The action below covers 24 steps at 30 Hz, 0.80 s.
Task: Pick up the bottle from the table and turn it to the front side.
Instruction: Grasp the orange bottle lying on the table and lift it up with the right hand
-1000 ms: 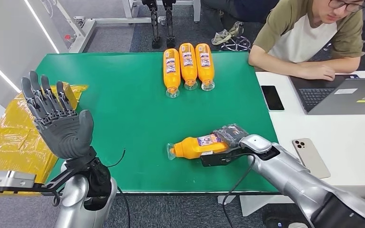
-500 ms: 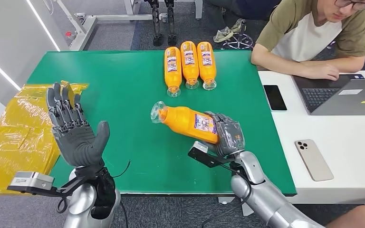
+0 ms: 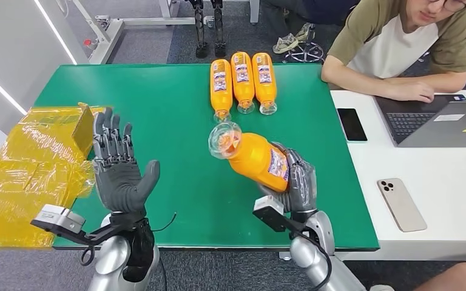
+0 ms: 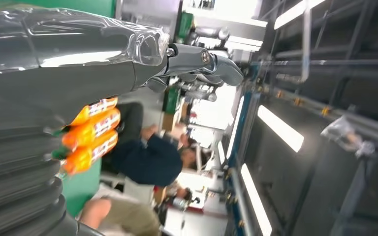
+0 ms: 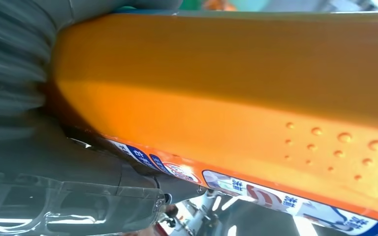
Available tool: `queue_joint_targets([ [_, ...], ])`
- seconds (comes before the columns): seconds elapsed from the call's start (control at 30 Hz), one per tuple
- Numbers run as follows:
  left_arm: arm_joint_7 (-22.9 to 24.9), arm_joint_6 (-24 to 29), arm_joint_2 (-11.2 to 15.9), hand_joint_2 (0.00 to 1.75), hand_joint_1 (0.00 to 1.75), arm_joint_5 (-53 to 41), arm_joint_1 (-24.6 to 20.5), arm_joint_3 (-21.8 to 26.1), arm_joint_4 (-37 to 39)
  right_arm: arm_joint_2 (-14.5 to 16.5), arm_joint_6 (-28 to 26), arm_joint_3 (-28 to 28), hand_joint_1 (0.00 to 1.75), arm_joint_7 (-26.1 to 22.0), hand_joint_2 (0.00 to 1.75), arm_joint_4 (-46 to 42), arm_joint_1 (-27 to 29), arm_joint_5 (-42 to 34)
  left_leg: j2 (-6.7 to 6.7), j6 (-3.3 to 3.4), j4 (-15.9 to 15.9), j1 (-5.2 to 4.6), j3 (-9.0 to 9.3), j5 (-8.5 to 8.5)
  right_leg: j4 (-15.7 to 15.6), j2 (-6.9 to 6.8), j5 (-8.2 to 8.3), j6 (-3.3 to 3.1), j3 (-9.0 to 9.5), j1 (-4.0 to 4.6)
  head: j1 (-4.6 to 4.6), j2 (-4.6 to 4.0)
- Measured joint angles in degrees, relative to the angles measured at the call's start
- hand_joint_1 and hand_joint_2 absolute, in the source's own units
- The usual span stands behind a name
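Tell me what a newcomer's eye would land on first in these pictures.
First, the orange plastic bottle lifted off the green table, gripped by the right hand, clear cap end tilted up and away from the robot. Next, the grey left hand raised with fingers spread, holding nothing, near the yellow-taped cardboard. Then three matching orange bottles lie side by side at the far edge.

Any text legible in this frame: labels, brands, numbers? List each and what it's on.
None can be read.
Held bottle in the right hand: blue and red label print, blurred and cut off.
Three bottles on the table: labels too small.
Laptop: stickers too small.
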Motion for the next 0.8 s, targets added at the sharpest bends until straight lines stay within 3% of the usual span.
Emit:
queue_joint_targets([
  [0.13,0.8,-2.1,-0.4,1.75,0.00,-1.0,0.0,-1.0,1.1,3.1,0.0,-4.0,1.75,-3.1,1.75,-5.7,5.0,0.7,0.00,-0.02,0.0,0.00,0.00,-0.05,0.0,0.00,-0.07,-0.01,0.00,0.00,0.01,-0.01],
  [0.37,1.9,-4.7,-0.8,1.75,0.00,-2.5,-0.3,-3.0,3.1,6.9,0.0,-6.3,1.75,-2.4,1.75,-12.1,10.1,3.5,0.04,-0.01,0.0,-0.01,0.00,-0.08,0.0,0.02,-0.08,-0.01,0.00,-0.01,0.02,0.00],
  [0.8,2.6,-10.7,-0.8,1.75,0.00,-6.0,-1.1,-5.2,5.1,7.8,0.0,-3.3,1.75,2.6,1.75,-13.3,9.5,3.7,0.04,-0.01,0.0,0.00,0.01,-0.08,0.0,0.02,-0.08,-0.01,0.01,-0.01,0.01,0.00],
])
